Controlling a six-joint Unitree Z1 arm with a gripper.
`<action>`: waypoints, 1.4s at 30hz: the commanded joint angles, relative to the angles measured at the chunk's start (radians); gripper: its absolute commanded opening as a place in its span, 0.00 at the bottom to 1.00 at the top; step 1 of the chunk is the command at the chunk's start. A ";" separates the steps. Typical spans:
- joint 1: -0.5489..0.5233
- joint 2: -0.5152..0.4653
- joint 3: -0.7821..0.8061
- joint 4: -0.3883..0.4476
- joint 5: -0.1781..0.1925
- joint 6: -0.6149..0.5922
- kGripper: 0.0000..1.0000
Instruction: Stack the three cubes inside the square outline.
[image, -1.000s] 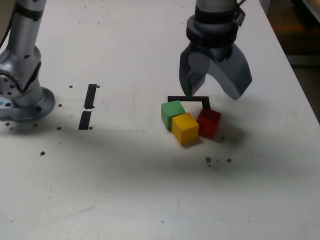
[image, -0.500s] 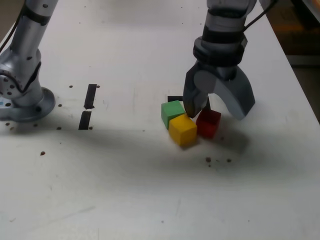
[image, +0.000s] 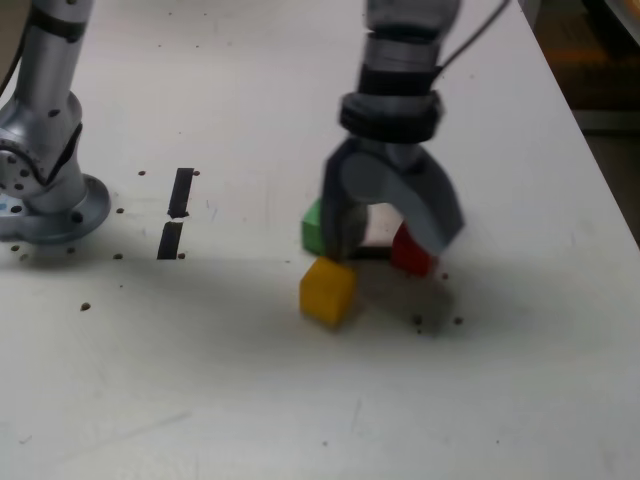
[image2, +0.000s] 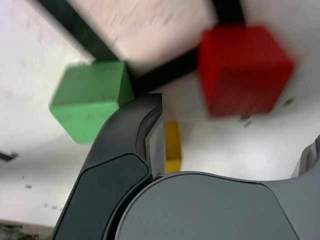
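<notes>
The white table (image: 300, 400) carries everything; at the exterior view's left stands the grey arm base (image: 40, 190), with two short black tape strips (image: 177, 212) near it. The gripper (image: 385, 240) is low over the table, its jaws apart and clamped on nothing. The square outline (image2: 150, 75) lies under the gripper; in the exterior view it is mostly hidden. The green cube (image: 312, 228) sits by one finger (image2: 130, 150), on a corner of the outline; the red cube (image: 410, 252) is at the exterior view's right, also on the tape line. The yellow cube (image: 327, 290) lies in front of the gripper, outside the outline, apart from the other two.
</notes>
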 joint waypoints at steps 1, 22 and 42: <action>-0.001 -0.044 0.041 -0.023 -0.012 -0.004 1.00; -0.003 -0.186 0.035 -0.069 0.162 0.002 0.99; -0.003 0.042 -0.130 0.010 0.244 0.052 0.97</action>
